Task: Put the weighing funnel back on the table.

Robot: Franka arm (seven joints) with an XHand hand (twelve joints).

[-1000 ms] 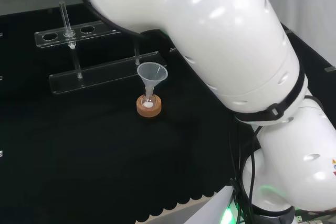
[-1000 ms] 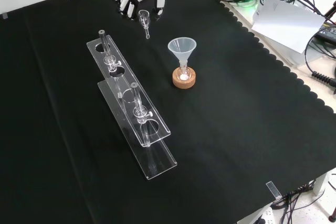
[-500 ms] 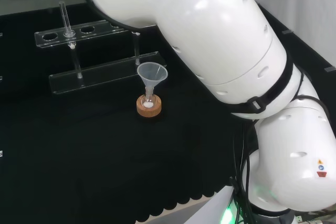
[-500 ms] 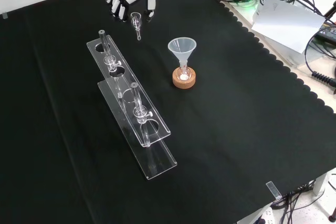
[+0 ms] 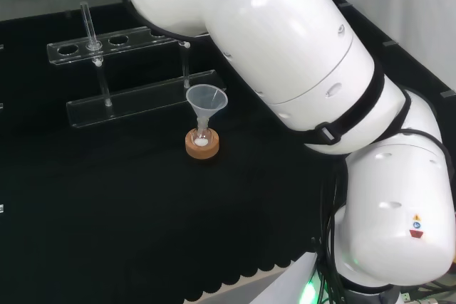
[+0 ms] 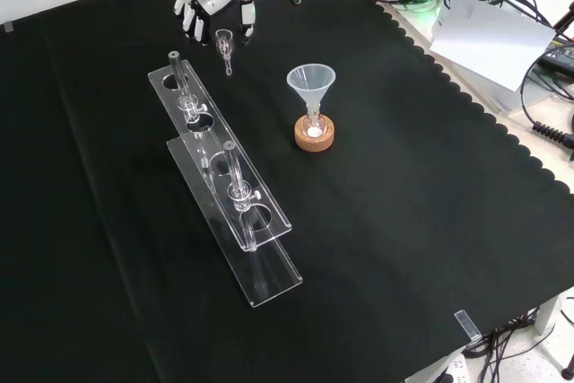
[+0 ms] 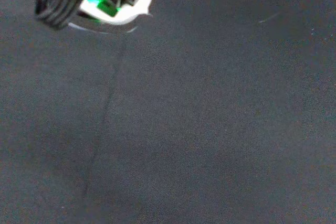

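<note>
- The hand [image 6: 208,2] is hovering at the upper left of the front view. Its fingers [image 6: 190,17] and thumb are curling in on the weighing funnel [image 6: 224,46], clamped on its wide end, as far as I can judge.
- The weighing funnel is hanging just below the hand in that frame, with its long axis running down the picture and its stem leading.
- How high it is riding above the black cloth [image 6: 404,221], I cannot tell.
- The clear tube rack [image 6: 229,181] is starting just to the lower left of the stem. The funnel [image 6: 310,82] on its cork ring [image 6: 315,134] is standing apart to the lower right.
- The wrist view is showing bare, flat cloth beneath the palm, so there looks to be room for lowering between rack and funnel.
</note>
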